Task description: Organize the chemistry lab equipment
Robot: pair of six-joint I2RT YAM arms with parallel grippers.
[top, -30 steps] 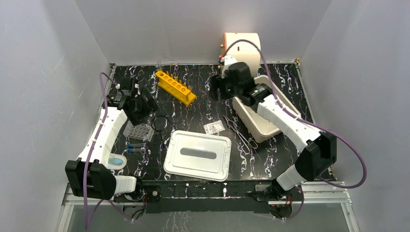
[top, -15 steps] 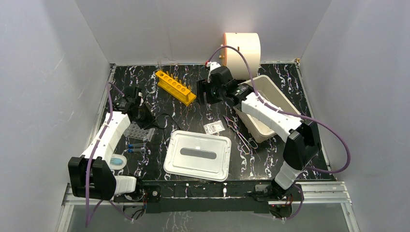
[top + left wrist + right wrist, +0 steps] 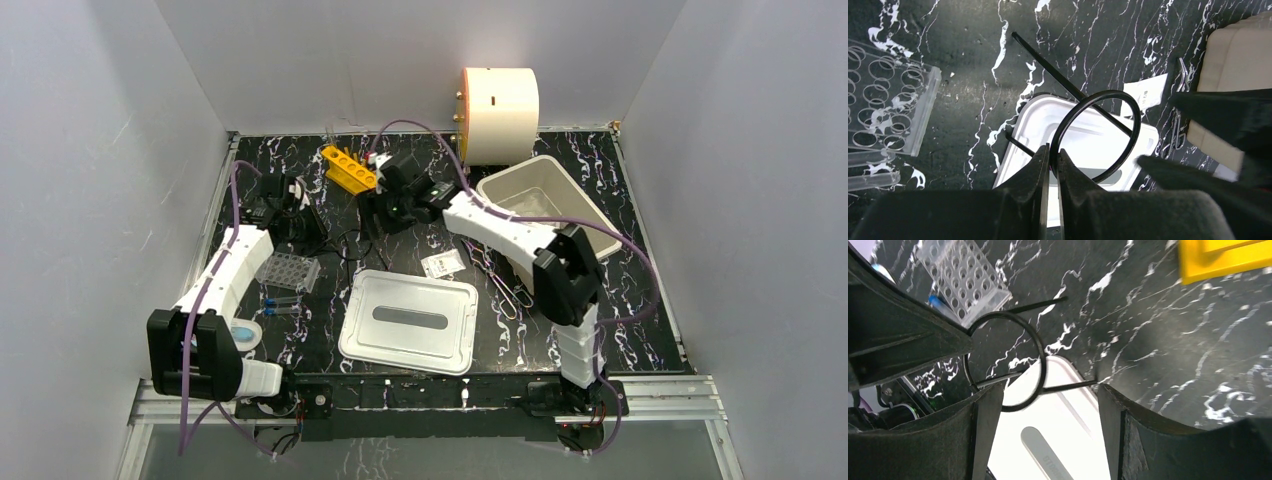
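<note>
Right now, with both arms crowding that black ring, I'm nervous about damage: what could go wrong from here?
1. The left gripper pinches only the thin wire of the black wire ring at one edge. If lifted, the ring may swing or slip out.
2. The right gripper hangs open close to the same ring, so the two arms could bump.
3. The ring's straight rods may snag the well plate beside it.
</note>
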